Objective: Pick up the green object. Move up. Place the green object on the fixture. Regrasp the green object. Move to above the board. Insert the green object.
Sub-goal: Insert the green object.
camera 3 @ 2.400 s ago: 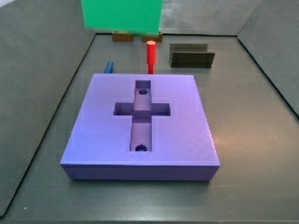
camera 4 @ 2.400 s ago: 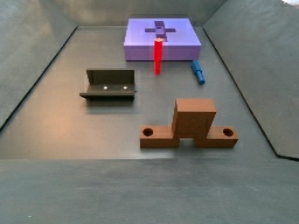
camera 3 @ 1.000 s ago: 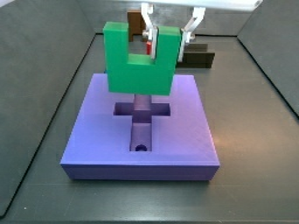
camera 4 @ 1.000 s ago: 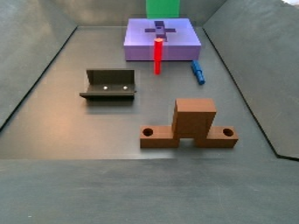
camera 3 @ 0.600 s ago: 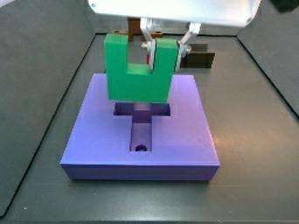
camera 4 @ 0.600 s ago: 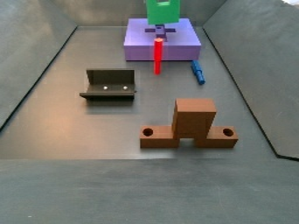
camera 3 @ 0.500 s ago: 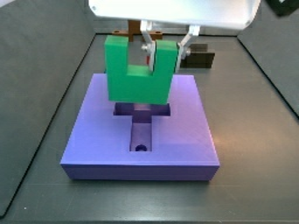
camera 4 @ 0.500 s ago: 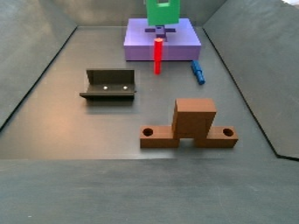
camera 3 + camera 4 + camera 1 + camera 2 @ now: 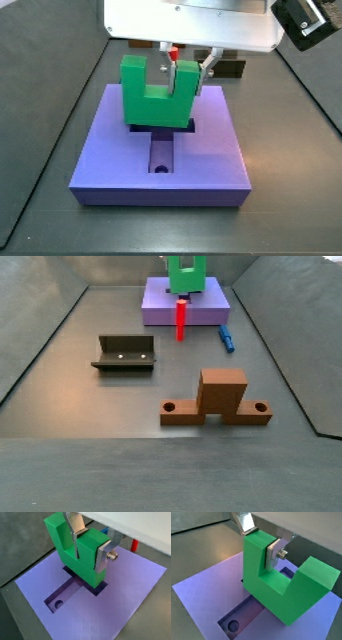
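- The flat silver finger plates (image 9: 105, 556) of the gripper (image 9: 89, 543) are clamped across one prong of the bright green, blocky U-shaped object (image 9: 72, 551): one plate sits inside the notch, its partner on the prong's outer face. The gripper hangs over the middle of the board.
- In both wrist views the green object (image 9: 278, 582) stands upright, notch upward, its solid base dipping toward the cross-shaped recess (image 9: 72, 592). Whether the base already touches the recess floor cannot be told.
- Judgement on handling: the piece looks stiff and light, like moulded plastic, with smooth faces that could slide between the pads. Gripping one prong is off-centre, so any catch on the recess edge may twist it. It does not look fragile.
- The large purple-blue rectangular board (image 9: 201, 165) lies flat beneath; a side view shows one arm of the cross with a small round hole (image 9: 159, 168) uncovered in front of the piece.
- Around the board the dark floor is roomy. A slim red peg (image 9: 181, 317) stands just beside the board's edge, and a small blue piece (image 9: 227, 338) lies near it.
- Well apart sit the dark olive-brown fixture (image 9: 126, 353) with raised sides and a brown wooden stand (image 9: 219, 400), neither in the way.
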